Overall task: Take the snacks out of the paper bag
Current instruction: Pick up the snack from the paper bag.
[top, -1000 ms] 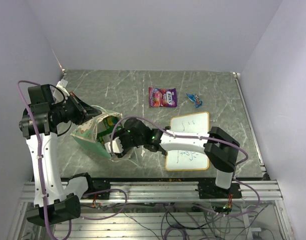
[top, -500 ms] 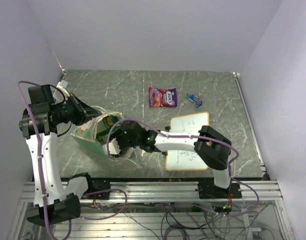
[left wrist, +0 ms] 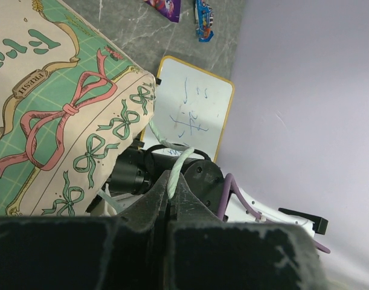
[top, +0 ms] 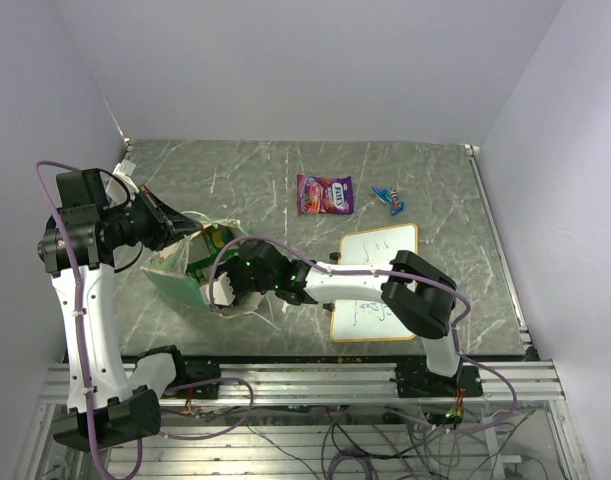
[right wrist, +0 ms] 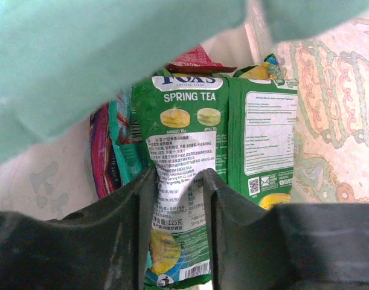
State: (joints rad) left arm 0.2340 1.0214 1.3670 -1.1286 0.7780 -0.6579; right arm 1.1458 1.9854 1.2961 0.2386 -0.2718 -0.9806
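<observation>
right hand (right wrist: 178,176): pinches green packet (right wrist: 179,115) in paper bag (right wrist: 332,121) | left hand (left wrist: 171,202): handle (left wrist: 179,162)

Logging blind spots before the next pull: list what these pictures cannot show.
Top external: inside of the cream-and-green paper bag, hidden by the right claw.
Right wrist: glossy red packet, mostly behind the green Spring Tea packet.
Left wrist: purple glossy packet, cut by the top edge.

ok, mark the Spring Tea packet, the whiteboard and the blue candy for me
Spring Tea packet (right wrist: 179,145), right wrist view, on its white printed label.
whiteboard (top: 383,245), top view, on the upper part of its white face.
blue candy (top: 389,198), top view, on the wrapper's middle.
</observation>
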